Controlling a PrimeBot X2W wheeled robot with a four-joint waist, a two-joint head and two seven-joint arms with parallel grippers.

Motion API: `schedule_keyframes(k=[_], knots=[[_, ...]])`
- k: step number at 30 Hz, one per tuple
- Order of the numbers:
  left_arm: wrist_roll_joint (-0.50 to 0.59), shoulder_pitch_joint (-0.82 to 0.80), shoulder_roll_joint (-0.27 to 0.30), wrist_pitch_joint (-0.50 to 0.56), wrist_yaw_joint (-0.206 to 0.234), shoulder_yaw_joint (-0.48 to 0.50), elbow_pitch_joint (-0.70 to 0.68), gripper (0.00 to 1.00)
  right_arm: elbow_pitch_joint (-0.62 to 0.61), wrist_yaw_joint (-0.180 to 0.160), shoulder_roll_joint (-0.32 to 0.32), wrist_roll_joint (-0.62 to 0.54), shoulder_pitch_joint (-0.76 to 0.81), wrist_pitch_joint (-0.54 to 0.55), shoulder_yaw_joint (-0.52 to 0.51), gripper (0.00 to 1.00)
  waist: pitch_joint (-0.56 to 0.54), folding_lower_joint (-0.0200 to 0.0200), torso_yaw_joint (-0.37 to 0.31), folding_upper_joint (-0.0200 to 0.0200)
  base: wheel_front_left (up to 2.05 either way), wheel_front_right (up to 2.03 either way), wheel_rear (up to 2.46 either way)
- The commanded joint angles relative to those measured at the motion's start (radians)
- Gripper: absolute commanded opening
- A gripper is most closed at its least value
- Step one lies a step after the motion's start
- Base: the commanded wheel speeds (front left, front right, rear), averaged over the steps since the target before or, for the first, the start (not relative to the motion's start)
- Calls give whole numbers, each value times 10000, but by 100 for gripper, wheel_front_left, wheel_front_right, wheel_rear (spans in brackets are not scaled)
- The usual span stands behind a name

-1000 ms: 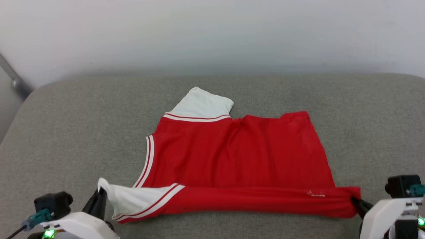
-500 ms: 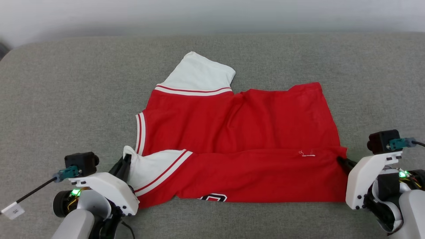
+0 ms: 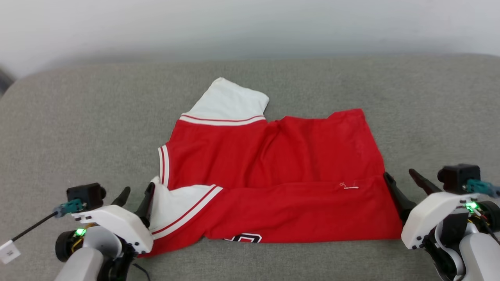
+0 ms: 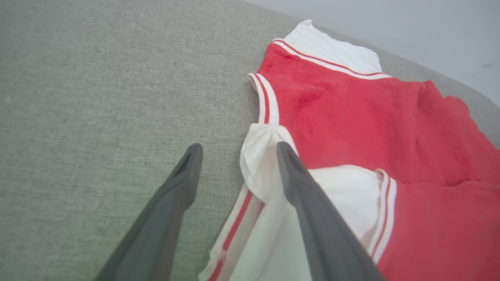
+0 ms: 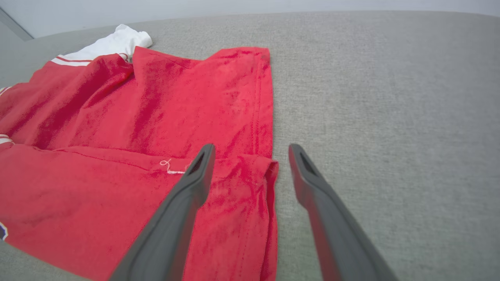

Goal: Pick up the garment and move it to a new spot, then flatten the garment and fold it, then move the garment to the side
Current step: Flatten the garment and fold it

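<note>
Looking along your left pincer (image 4: pixel 239 152), you see its two dark fingers spread wide, grasping nothing. The inner finger lies over the white sleeve (image 4: pixel 273 175) of the garment (image 4: pixel 351 117), the outer finger is over the bare grey fabric of the table (image 4: pixel 97 97), and the sleeve's bunched edge sits between them. Whether the inner finger actually touches the cloth, you cannot tell.

Your right pincer (image 5: pixel 253 152) is also wide open and empty. Its inner finger is above the red hem corner, its outer finger is over bare table (image 5: pixel 390 117), and the folded corner of the garment (image 5: pixel 136 117) reaches into the gap.

From the head view, the left pincer (image 3: pixel 136 194) sits at the garment's near-left corner and the right pincer (image 3: pixel 399 175) at its near-right corner, so the garment (image 3: pixel 273 164) lies stretched between them in the middle of the table (image 3: pixel 78 117).

The near strip of red cloth is folded over onto the body, with the near sleeve and its red-and-white striped trim (image 3: pixel 187 212) lying on top at the left. A bit of black lettering outlined in white (image 3: pixel 242 237) peeks out at the near edge. A small white thread (image 3: pixel 349 186) shows on the fold at the right. The other white sleeve (image 3: pixel 228 103) juts out toward the far side, below a pale wall (image 3: pixel 250 27).
</note>
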Motion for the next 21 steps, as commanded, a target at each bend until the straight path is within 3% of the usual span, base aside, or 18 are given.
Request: schedule_keyframes(k=[1, 9, 17, 21], knots=[[-26, 146, 198, 22, 46, 84, -79, 100, -167, -8, -3, -162, 261, -632, -26, 100, -480, -2, -203, -1, 0, 0, 0], [-180, 269, 984, 886, 299, 285, -1082, 100, -1110, -8, 329, -1004, 1090, -2417, -700, 100, -1255, -2, -483, -1, 0, 0, 0], [-792, 768, 2001, 3209, 587, 271, -2323, 100, -2701, -8, 985, -1690, 2178, -2518, -1095, 100, -1499, -2, -895, -1, 0, 0, 0], [-1270, 1103, 2250, 4336, 667, 167, -2591, 100, -3238, -7, 1164, -1826, 2475, -2353, -1124, 100, -1406, -2, -1022, -1, 0, 0, 0]])
